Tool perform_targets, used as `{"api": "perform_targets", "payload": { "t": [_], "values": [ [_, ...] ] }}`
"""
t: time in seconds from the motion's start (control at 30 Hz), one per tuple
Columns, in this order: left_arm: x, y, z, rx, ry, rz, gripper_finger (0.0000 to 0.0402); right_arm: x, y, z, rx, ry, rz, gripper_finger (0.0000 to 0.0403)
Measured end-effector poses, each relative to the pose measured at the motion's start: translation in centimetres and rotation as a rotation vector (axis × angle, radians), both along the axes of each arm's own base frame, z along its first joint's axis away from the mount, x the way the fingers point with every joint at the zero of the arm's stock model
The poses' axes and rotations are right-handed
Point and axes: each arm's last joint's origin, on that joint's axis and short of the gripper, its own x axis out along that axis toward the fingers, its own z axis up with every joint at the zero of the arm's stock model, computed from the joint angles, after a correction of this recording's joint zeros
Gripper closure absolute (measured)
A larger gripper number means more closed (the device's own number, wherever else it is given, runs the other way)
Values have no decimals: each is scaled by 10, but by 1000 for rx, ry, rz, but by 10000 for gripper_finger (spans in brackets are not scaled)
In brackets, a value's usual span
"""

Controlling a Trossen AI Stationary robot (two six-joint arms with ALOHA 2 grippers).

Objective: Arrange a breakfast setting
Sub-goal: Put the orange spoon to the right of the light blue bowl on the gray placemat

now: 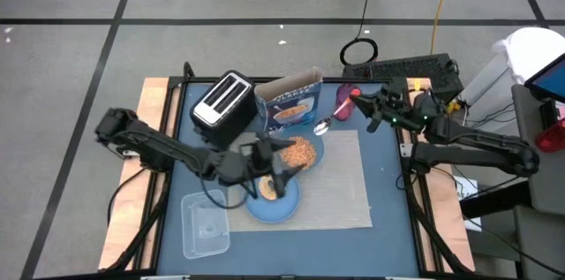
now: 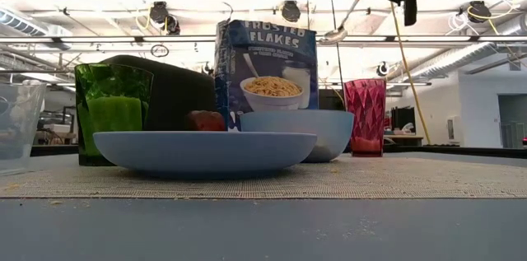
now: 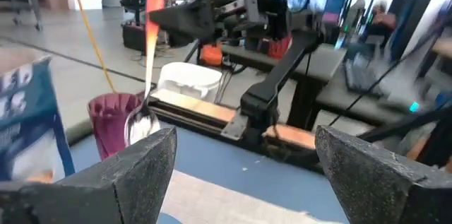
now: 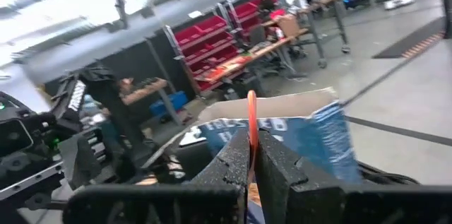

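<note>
Spoon: orange-handled metal spoon (image 1: 334, 114) hangs in the air, handle clamped in the right claw (image 1: 360, 101), bowl end down, above the desk between the cereal box and the cup.
Right claw: clenched on the spoon handle, raised near the desk's far right side.
Left claw: left claw (image 1: 281, 167) spread wide and holding nothing, over the blue bowl (image 1: 303, 152) and plate.
Plate: light-blue round plate (image 1: 272, 200) lies on the beige placemat (image 1: 344, 183), near edge.
Cereal box: blue cereal box (image 1: 290, 103) stands upright behind the bowl.
Cup: purple cup (image 2: 365, 116) stands right of the box.
Other: toaster (image 1: 223, 99), green cup (image 2: 113, 111), clear container (image 1: 205, 224) on the left.
</note>
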Motion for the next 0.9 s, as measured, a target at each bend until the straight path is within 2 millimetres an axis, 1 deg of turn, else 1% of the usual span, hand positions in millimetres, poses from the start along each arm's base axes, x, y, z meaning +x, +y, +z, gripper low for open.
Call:
{"api": "perform_targets", "payload": {
  "t": [0.1,0.2,0.33,0.43,0.6,0.9],
  "values": [
    [24,-8,10,97,55,-3,60,3,5,-10,-14,-46,39,397],
    [48,-10,17,190,131,36,60,5,11,-19,-28,-98,78,397],
    [75,-1,26,254,190,139,60,6,18,-33,-24,-171,129,397],
    [91,10,27,268,218,182,60,5,22,-46,-12,-203,133,397],
    [110,31,14,266,260,234,60,3,26,-62,7,-226,78,397],
    [127,58,-18,279,351,296,60,2,29,-73,60,-225,-2,397]
  ]
}}
